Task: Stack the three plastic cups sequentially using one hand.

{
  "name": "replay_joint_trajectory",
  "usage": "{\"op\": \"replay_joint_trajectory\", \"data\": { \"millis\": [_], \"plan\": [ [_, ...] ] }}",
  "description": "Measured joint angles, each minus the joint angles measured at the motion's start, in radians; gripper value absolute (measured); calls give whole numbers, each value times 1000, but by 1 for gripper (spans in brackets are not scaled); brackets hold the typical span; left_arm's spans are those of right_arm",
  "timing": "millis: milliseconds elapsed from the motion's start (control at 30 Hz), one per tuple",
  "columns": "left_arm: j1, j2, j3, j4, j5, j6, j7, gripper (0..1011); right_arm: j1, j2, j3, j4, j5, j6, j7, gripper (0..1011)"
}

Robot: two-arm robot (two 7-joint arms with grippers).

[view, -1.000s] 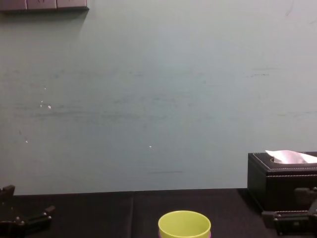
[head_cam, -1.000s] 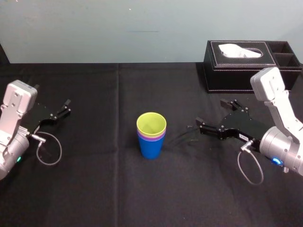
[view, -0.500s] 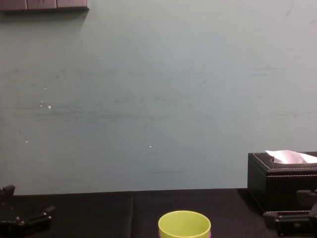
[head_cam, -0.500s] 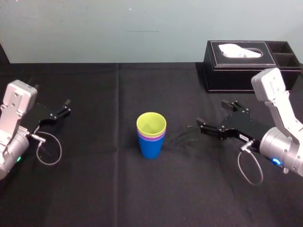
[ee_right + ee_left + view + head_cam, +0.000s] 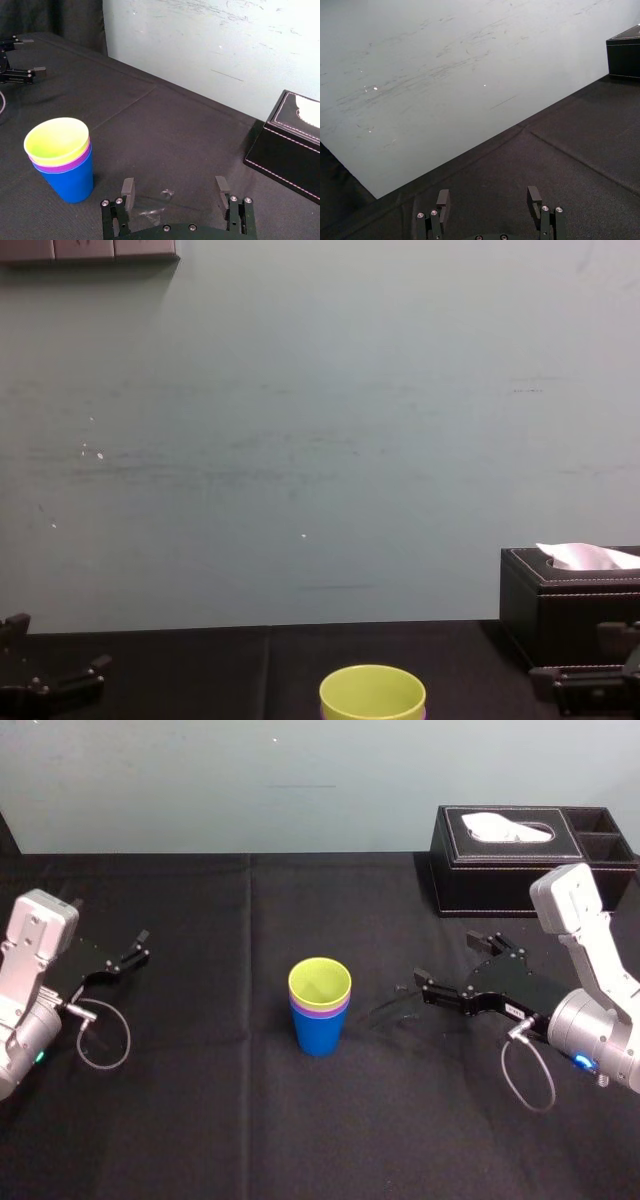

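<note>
The three plastic cups (image 5: 320,1005) stand nested upright at the middle of the black cloth: yellow-green innermost, purple around it, blue outermost. The right wrist view shows the stack (image 5: 61,157) to one side of my fingers, and the yellow-green rim (image 5: 372,692) appears at the chest view's bottom edge. My right gripper (image 5: 447,963) hovers to the right of the stack, a clear gap away, open and empty (image 5: 175,187). My left gripper (image 5: 135,950) rests far left, open with nothing in it (image 5: 489,197).
A black tissue box (image 5: 530,855) with a white tissue stands at the back right, behind my right arm. A small glossy patch (image 5: 155,205) lies on the cloth between the stack and my right gripper. A pale wall closes the far edge.
</note>
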Motion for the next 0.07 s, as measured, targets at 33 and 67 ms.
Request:
{"op": "replay_joint_trajectory", "data": {
  "millis": [33,67],
  "plan": [
    [0,0,0,0,0,0,0,1011,0,0,0,0,0,0,0,1003],
    [0,0,0,0,0,0,0,1011,0,0,0,0,0,0,0,1003]
  ]
}}
